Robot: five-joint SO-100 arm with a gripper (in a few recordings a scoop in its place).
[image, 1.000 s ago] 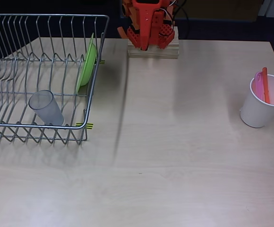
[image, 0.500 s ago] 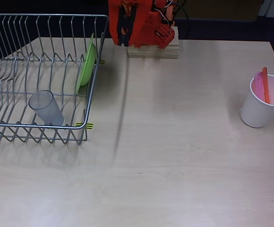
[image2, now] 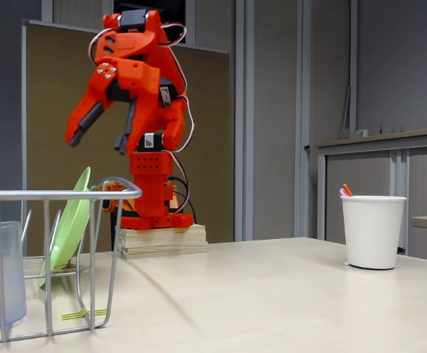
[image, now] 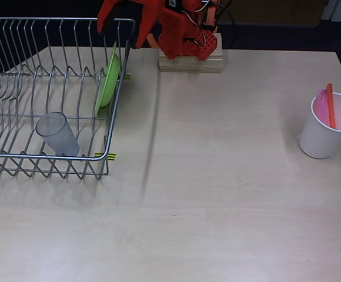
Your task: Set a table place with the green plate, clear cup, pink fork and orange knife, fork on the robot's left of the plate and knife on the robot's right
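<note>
Orange arm's end effector (image2: 99, 131) hangs partly open and empty; the green plate (image2: 68, 224) stands on edge just below it in the wire rack (image: 17, 88). A careless descent could strike the rack's rim

The robot (image: 179, 26) has swung from facing straight out over its wooden base block (image: 191, 60) toward the wire dish rack (image: 53, 94), on the left in the overhead view. Its gripper (image: 119, 26), earlier tucked above the block, now hangs spread open over the rack's back right corner, above the green plate (image: 107, 79) standing on edge there.
</note>
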